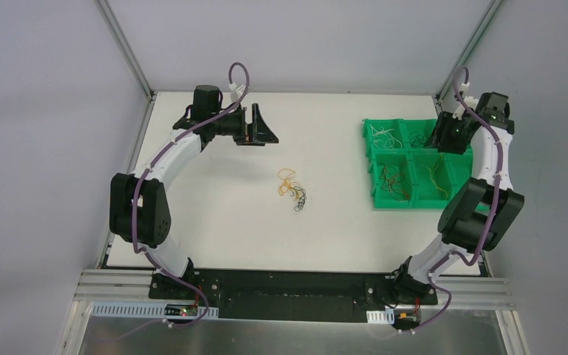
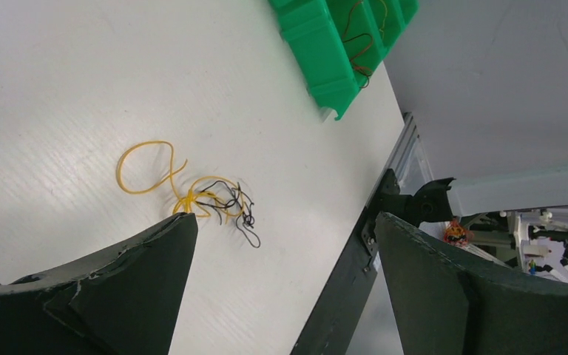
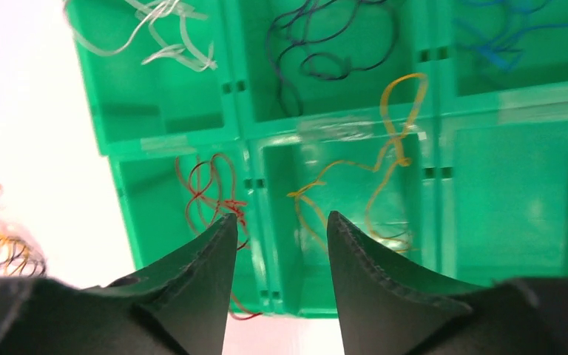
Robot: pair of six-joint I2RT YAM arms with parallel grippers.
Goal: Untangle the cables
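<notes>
White tabletop (image 1: 207,214) fills the scene. At its middle lies a small tangle of yellow and black cables (image 1: 293,191), well apart from the green tray (image 1: 367,140) on the right. The left gripper (image 1: 257,127) is held wide open and empty above the far side. The right gripper (image 3: 281,218) hovers over the tray with jaws partly apart and nothing clamped; a yellow cable (image 3: 384,159) is draped over a divider below it. The free yellow loop (image 2: 144,166) is probably best pinched alone — the black strand (image 2: 245,214) pinned by the other gripper — and drawn off slowly.
</notes>
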